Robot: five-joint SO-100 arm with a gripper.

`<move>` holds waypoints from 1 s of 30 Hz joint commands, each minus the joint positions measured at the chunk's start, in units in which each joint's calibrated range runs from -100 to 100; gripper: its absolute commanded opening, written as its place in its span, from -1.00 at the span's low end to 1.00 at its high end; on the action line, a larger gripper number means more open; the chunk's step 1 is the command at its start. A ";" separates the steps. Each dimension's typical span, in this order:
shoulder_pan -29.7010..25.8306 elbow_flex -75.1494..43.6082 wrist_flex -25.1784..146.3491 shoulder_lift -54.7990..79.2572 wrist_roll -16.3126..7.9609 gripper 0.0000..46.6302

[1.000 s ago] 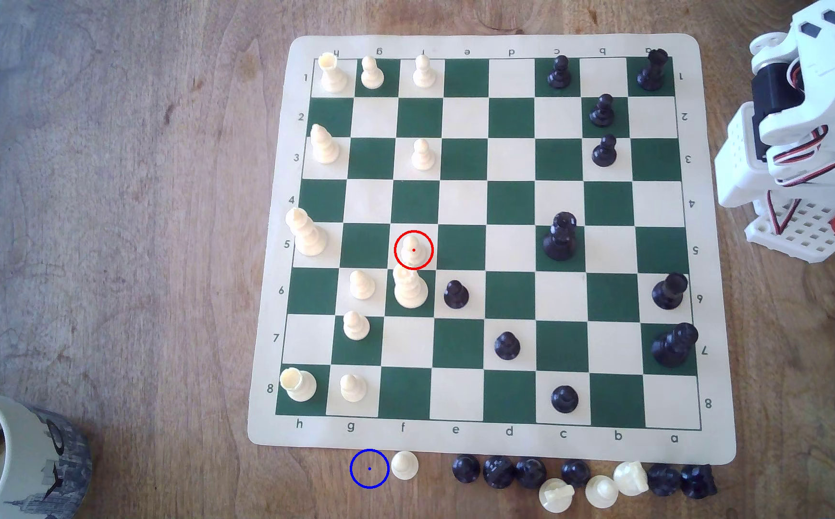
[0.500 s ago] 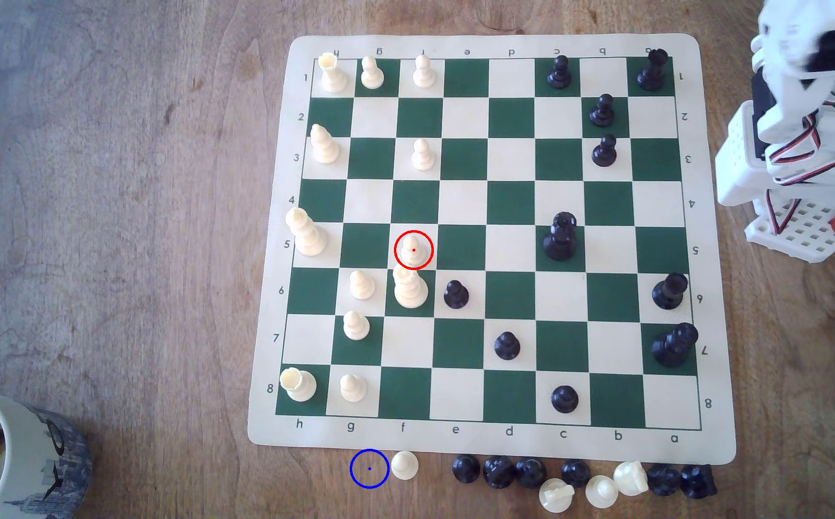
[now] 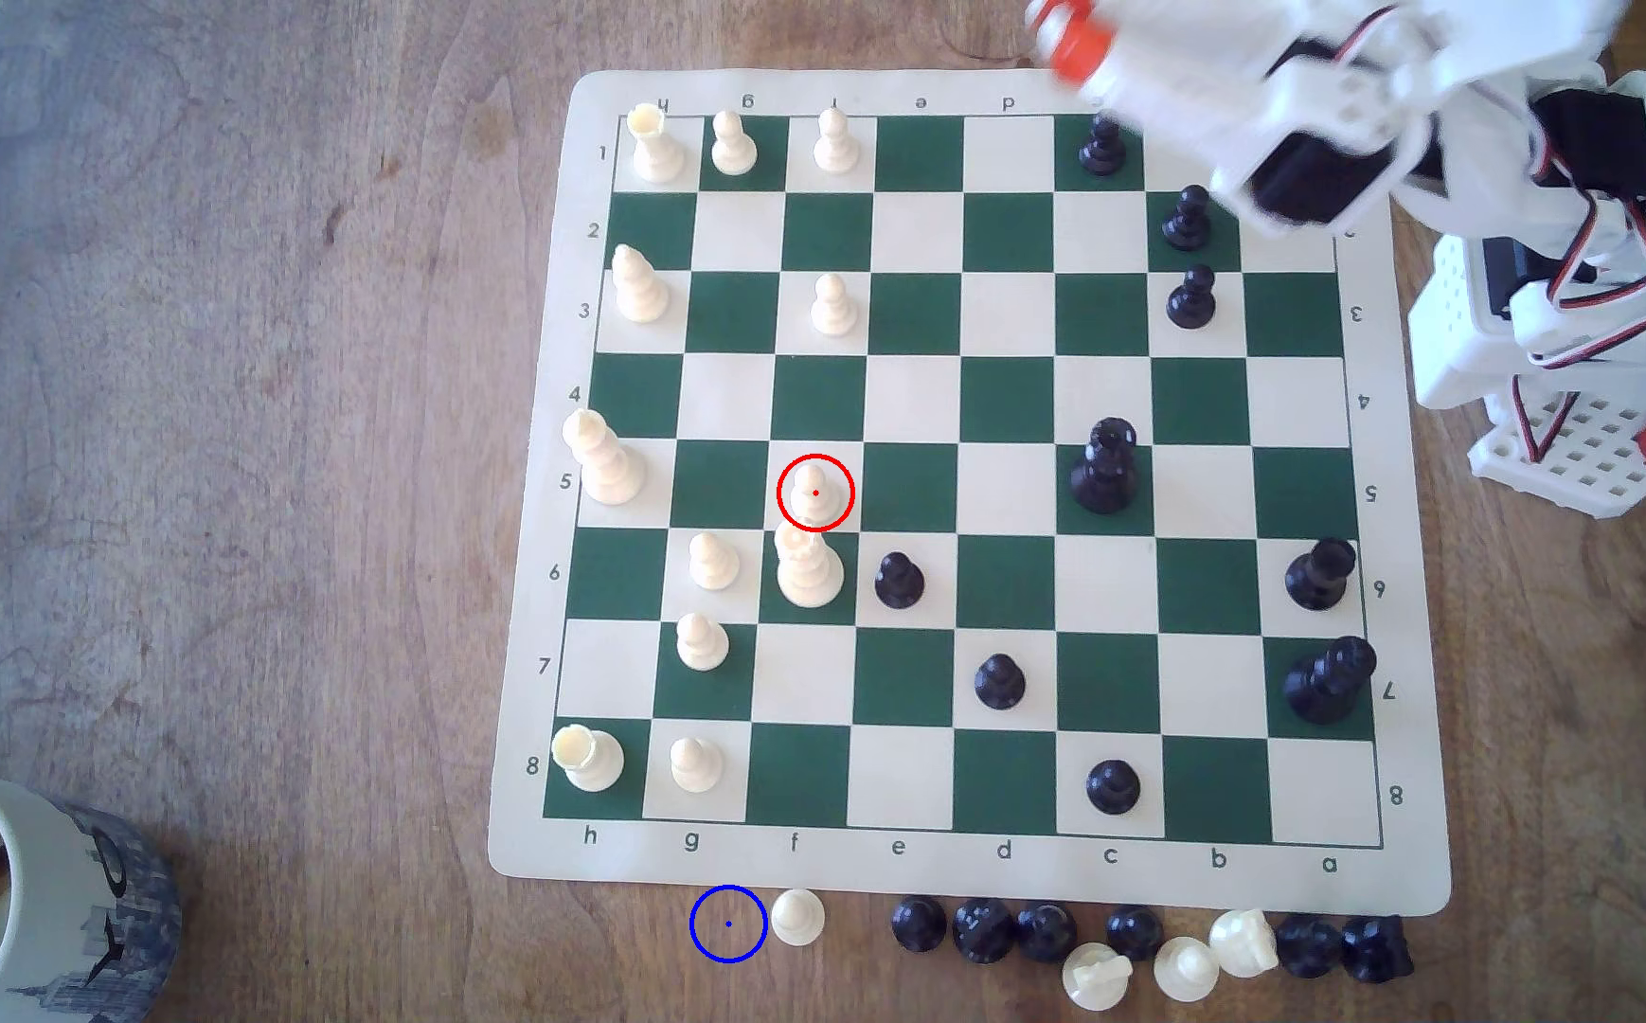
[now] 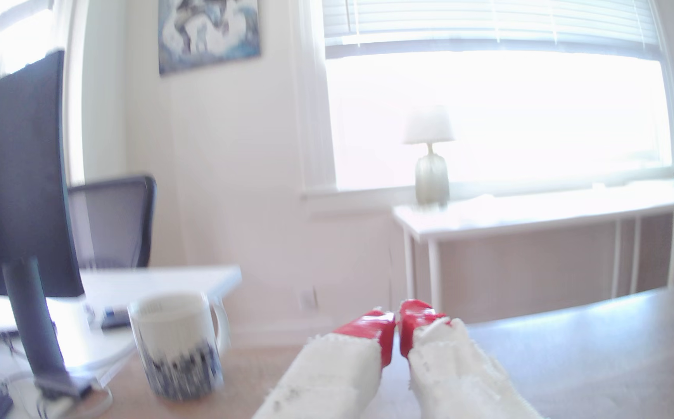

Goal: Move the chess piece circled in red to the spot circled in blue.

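The chess piece (image 3: 814,492), a cream pawn ringed in red, stands upright on a light square of the board (image 3: 972,885). A taller cream crowned piece (image 3: 807,571) stands just beside it on the side nearer the spot (image 3: 728,924), which is bare tabletop (image 3: 258,492) off the board edge next to a spare pawn (image 3: 797,917). Your fingers (image 4: 398,322) are nearly closed, holding nothing, and sit well apart from the pawn. Open them first, then descend vertically over the pawn head, clear of the crowned piece.
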 commanded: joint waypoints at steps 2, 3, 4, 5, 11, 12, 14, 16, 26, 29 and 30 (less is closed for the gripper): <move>-2.55 -16.45 17.14 12.04 6.89 -0.99; -3.73 -18.99 20.09 14.59 7.42 -0.99; -4.59 -21.62 23.29 16.97 7.81 -0.99; -5.84 -23.89 25.58 19.26 8.45 -0.99; -12.02 -30.05 34.02 31.82 10.06 -0.98; -12.25 -30.78 34.34 33.35 9.52 -0.96; -12.41 -32.86 34.92 36.92 8.30 -0.92; -12.33 -34.68 34.26 41.16 7.03 -0.88; -10.45 -38.12 23.78 56.95 0.29 -0.67; -11.00 -38.85 21.65 60.52 -1.27 -0.65; -10.92 -39.30 21.16 61.45 -1.95 -0.64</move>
